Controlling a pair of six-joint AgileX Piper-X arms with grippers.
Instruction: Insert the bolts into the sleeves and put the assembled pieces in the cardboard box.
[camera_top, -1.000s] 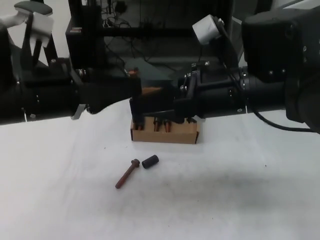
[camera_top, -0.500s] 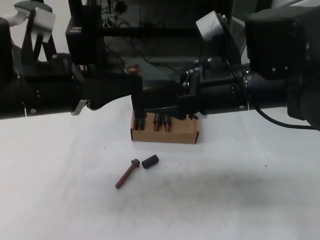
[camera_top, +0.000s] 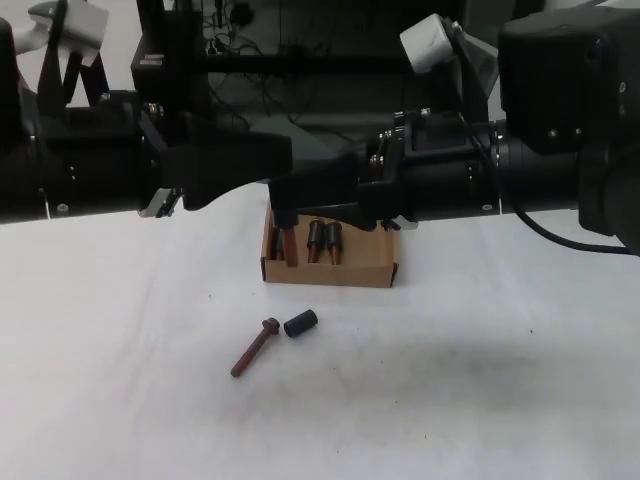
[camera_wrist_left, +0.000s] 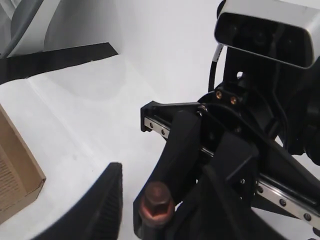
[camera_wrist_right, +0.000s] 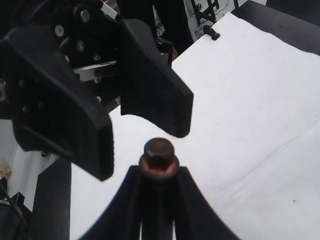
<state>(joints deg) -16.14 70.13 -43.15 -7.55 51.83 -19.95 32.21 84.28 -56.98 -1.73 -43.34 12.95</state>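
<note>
A robotics lab is what is being looked at here: a bench (camera_top: 480, 400) is seen draped in white sheeting, dark equipment racking (camera_top: 180, 60) strung with loose cables (camera_top: 268, 95) is set up behind it, and a white camera (camera_top: 428, 48) is carried on a black robot arm (camera_top: 520, 170).

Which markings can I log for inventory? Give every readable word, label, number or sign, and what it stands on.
No text here can be read.
On the brown cardboard box: faint marks on its side, too blurred to read.
On the black frame behind the bench: a small pale label, too small to read.
On the copper-coloured bolt: no marking seen on its head.
</note>
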